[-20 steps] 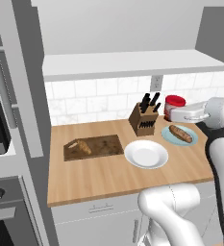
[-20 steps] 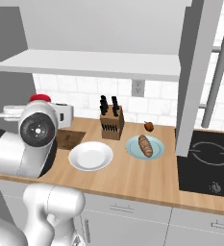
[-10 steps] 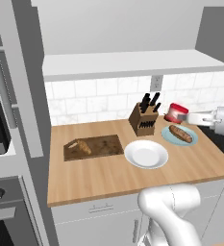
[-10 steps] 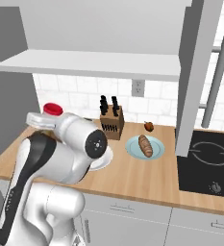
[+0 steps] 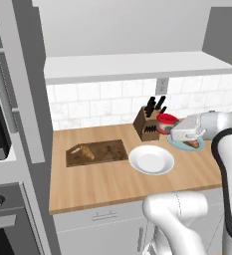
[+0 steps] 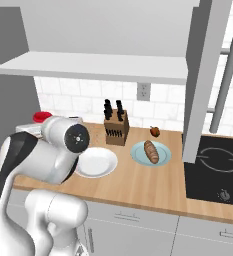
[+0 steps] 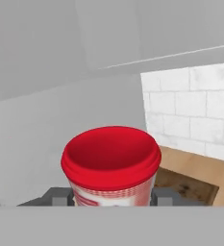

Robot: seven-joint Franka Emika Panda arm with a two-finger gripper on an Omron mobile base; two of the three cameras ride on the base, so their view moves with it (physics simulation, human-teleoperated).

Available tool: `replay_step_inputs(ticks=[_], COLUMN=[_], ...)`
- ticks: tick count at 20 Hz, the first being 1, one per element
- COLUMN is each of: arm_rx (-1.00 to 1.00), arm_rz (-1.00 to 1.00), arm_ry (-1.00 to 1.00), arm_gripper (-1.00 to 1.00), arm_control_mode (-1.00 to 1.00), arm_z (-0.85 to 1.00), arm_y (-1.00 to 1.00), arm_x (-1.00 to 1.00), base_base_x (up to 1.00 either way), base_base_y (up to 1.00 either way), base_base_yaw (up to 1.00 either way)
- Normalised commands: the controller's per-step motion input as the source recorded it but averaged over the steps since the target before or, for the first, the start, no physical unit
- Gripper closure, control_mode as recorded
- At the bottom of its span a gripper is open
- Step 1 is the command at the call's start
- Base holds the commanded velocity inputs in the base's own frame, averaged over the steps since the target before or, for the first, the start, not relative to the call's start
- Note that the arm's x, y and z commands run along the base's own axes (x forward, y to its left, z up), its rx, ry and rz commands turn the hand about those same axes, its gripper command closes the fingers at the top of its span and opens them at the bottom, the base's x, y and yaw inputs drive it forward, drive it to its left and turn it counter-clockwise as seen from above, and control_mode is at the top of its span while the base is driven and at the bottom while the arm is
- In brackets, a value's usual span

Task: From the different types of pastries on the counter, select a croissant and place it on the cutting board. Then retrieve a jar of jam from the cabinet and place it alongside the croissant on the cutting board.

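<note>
My gripper [image 5: 168,127] is shut on the jar of jam [image 5: 165,122], a squat red-and-white jar with a red lid, held in the air just right of the knife block. In the hand view the jar of jam [image 7: 111,166] sits between my two fingertips [image 7: 60,196], with a corner of the cutting board [image 7: 188,185] beyond it. The dark cutting board [image 5: 105,151] lies at the left of the counter [image 5: 112,187], and the golden croissant [image 5: 85,152] rests on its left end. In the right base view my arm hides most of the jar; just its red lid [image 6: 42,117] shows.
A round white plate [image 5: 151,160] lies between the board and the jar. A knife block [image 5: 148,124] stands at the wall. A teal plate [image 6: 163,157] carries the oblong pastry [image 6: 151,151]; a tiny red fruit [image 6: 155,131] sits behind it. The cabinet shelf [image 5: 137,67] hangs overhead; the stove [image 6: 215,170] is right.
The arm has swung the jar leftward and down, from near the right end of the backsplash to beside the knife block. The grip on the jar is unchanged.
</note>
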Motion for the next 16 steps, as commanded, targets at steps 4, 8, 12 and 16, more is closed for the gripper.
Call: replay_step_inputs(ticks=[4, 8, 12, 16], arm_rx=[-0.03, 0.23, 0.25, 0.01], arm_rz=[0.00, 0.00, 0.00, 0.06], arm_ry=[-0.08, -0.08, -0.08, 0.00], arm_gripper=[1.00, 1.00, 1.00, 1.00], arm_control_mode=[-1.00, -1.00, -1.00, -1.00], arm_z=[-0.16, -0.91, -1.00, -0.18], arm_y=[0.09, 0.00, 0.00, 0.06], arm_x=[0.00, 0.40, 0.78, 0.15], base_base_x=[0.00, 0.00, 0.00, 0.00], base_base_y=[0.00, 0.00, 0.00, 0.00], base_base_yaw=[0.00, 0.00, 0.00, 0.00])
